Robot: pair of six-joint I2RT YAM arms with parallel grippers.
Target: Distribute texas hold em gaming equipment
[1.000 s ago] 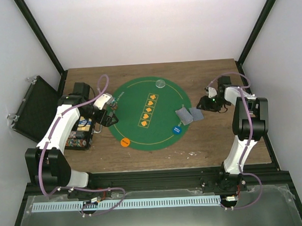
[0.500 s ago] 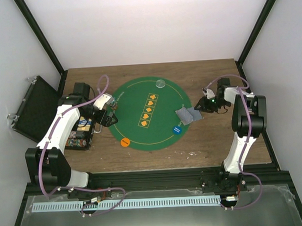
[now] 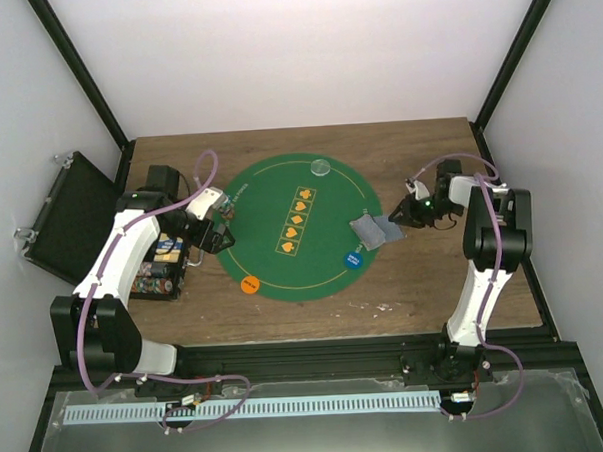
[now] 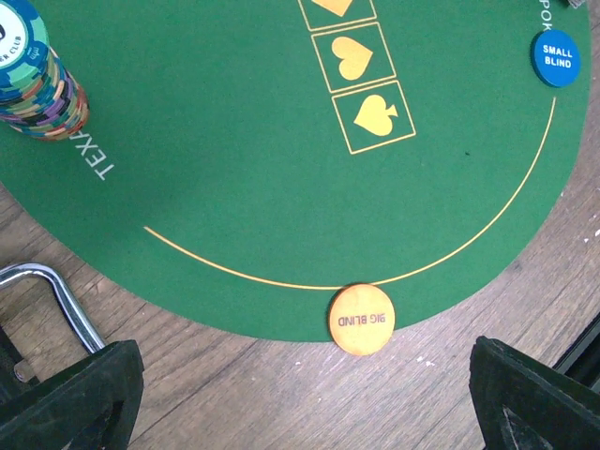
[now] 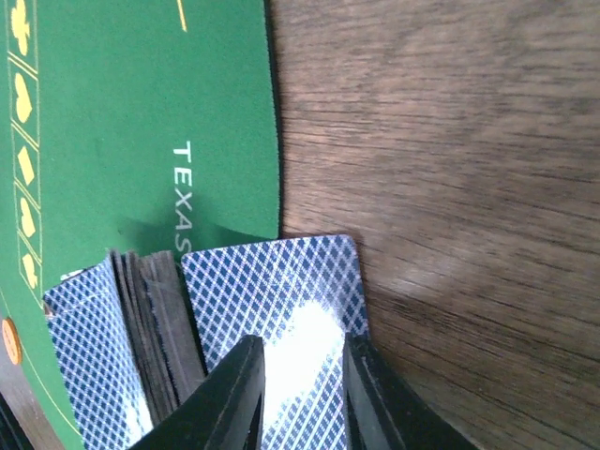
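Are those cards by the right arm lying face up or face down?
Face down: the cards show only blue diamond-patterned backs, no pips.

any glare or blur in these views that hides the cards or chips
Right wrist: a white glare patch washes out the pattern on the face-down card under the right gripper. Left wrist: sharp, lettering on the orange disc legible; the left gripper shows as dark blurs in the bottom corners. Top external: evenly lit.

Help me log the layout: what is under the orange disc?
The orange disc overlaps the green mat and the wooden table, straddling the mat's edge. Directly beneath is hidden.
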